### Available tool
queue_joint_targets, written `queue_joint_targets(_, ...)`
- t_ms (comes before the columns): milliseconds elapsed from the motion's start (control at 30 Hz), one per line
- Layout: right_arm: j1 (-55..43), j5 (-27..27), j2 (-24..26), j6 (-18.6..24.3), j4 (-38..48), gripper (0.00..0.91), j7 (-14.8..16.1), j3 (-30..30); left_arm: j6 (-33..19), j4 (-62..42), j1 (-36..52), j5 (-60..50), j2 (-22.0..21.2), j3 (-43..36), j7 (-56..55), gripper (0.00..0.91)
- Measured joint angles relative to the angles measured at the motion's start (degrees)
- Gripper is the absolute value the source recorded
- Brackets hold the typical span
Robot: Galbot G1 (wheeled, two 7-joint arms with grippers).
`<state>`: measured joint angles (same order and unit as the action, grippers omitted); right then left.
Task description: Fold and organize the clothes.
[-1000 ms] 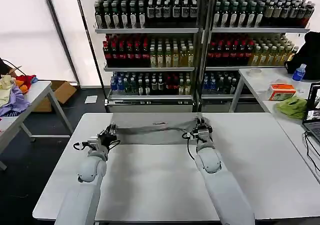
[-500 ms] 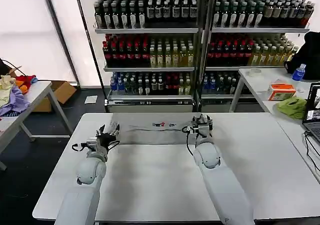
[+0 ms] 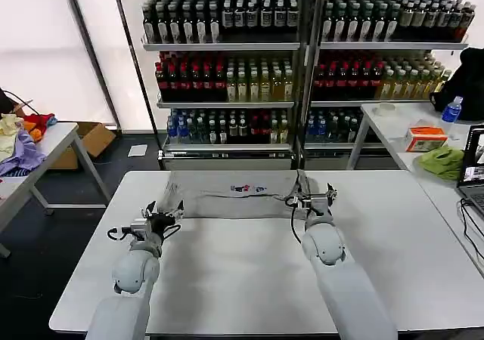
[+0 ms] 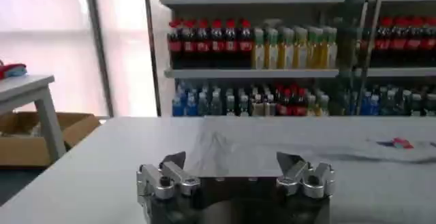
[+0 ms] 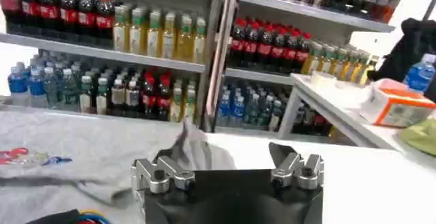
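Shirt [image 3: 236, 194] flat on table [image 3: 242, 279] (print blurred); claws [image 3: 162, 213] [image 3: 321, 196] open.

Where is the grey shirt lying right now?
In the head view the grey shirt lies flat along the white table's far edge, before the drinks shelves, just beyond the open left gripper and open right gripper.

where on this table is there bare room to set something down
Most of the white table is bare: the near half in front of the grey shirt, plus both side margins. The far-centre strip is crowded, with the shirt between the open left claw and open right claw.
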<state>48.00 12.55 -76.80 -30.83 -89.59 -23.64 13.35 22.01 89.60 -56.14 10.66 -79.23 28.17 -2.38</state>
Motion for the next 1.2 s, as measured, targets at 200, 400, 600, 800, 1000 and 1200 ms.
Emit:
queue_joint_targets(200,3.2,0.2,0.4,-0.8,-1.7,0.907,0.3,0.1,0.4,0.5,-1.1,-0.6,-0.1,0.4,0.0,0.907)
queue_joint_targets(400,4.5,0.2,-0.1,-1.0,-2.1,0.907,1.0,0.1,0.6,0.7,-1.7,-1.1,-0.1,0.4,0.1,0.907)
queue_joint_targets(600,4.6,0.1,-0.9,-1.0,-1.6,0.907,1.1,0.2,0.6,0.3,-1.8,-1.3,0.0,0.5,0.3,0.907)
queue_joint_targets(800,5.6,0.7,-1.9,-1.0,-1.3,0.766,1.1,1.0,0.8,-0.1,-2.7,-1.8,0.5,0.5,0.7,0.756)
queue_joint_targets(1000,6.8,0.9,-3.6,-0.3,-0.8,0.746,1.5,2.7,1.2,0.0,-3.2,-2.6,0.9,0.0,1.2,0.907)
queue_joint_targets(1200,7.2,0.9,-4.2,-0.2,-0.6,0.746,1.9,3.6,0.9,0.3,-2.2,-2.3,1.4,-0.2,0.6,0.907)
